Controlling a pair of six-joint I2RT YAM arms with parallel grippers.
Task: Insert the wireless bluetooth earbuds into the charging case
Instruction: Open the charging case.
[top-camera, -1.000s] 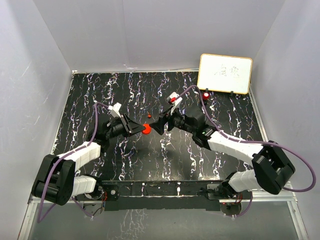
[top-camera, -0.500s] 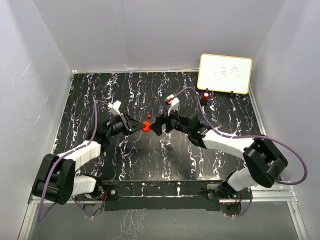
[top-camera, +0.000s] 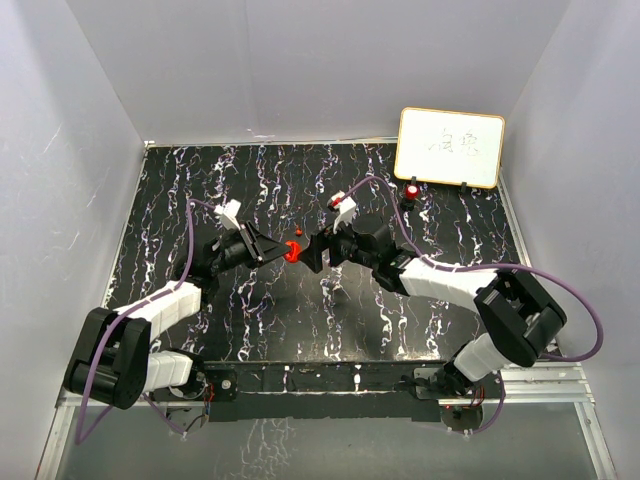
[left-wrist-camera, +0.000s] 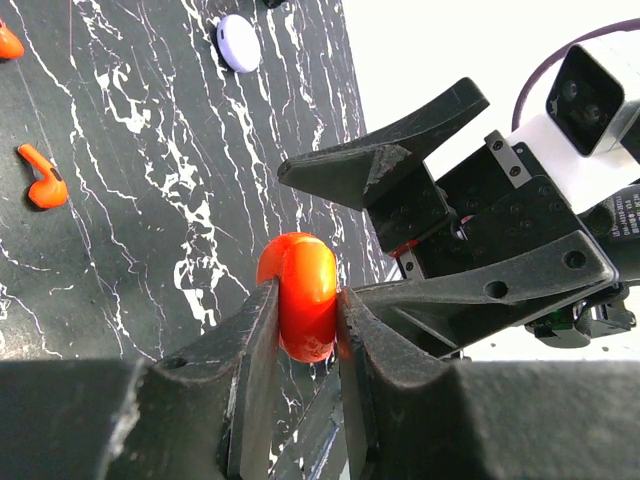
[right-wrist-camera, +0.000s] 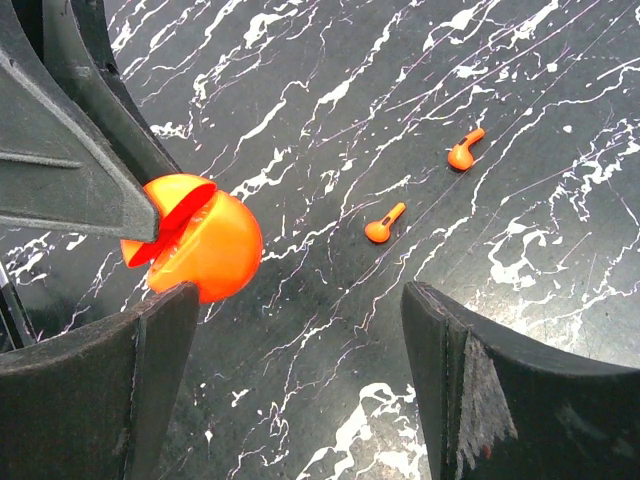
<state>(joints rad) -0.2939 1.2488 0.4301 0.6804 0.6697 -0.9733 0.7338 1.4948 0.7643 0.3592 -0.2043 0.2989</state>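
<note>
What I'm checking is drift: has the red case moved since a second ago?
Yes. The red case has shifted slightly toward the back wall, nearer the loose red earbud.

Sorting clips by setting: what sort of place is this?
Probably a lab test booth: white walls box in a marbled table, two robot arms bolted at its edge, a whiteboard at the back.
</note>
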